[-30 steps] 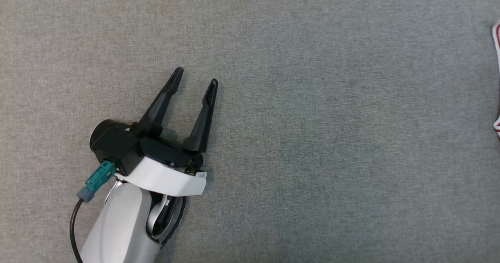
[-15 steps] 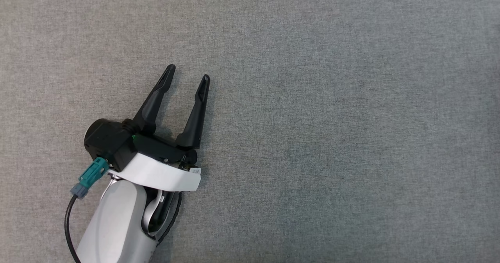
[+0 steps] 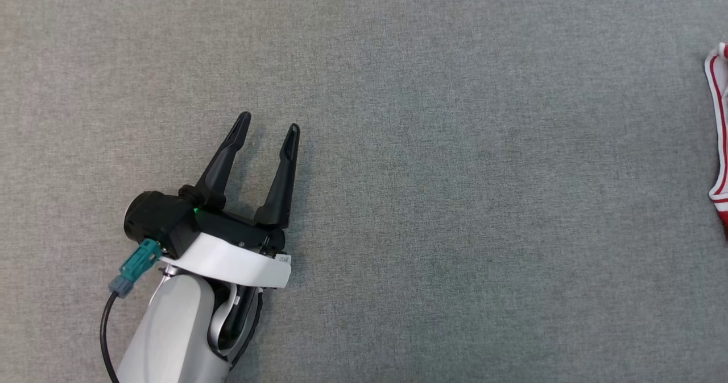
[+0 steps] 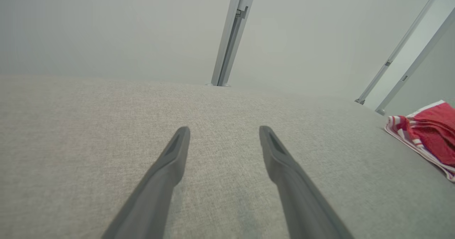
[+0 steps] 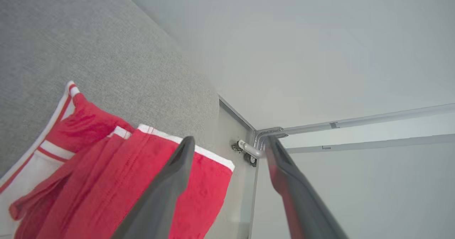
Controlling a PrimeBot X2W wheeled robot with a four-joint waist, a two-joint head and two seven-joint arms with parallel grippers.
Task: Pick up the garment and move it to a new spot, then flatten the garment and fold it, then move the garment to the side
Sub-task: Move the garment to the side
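Lying far right, the visible strip of garment (image 3: 722, 104) runs near-to-far.

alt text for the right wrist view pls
A red garment with white trim lies bunched near the corner of a grey fabric table. The right end effector hovers over it, its two dark fingers open and gripping nothing; a pale wall and metal frame lie beyond.

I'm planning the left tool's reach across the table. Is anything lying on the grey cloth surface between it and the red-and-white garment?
Nothing visible stands in the way. Between the open left tool and the red-and-white striped fabric garment at the far right edge there is only the grey woven surface.
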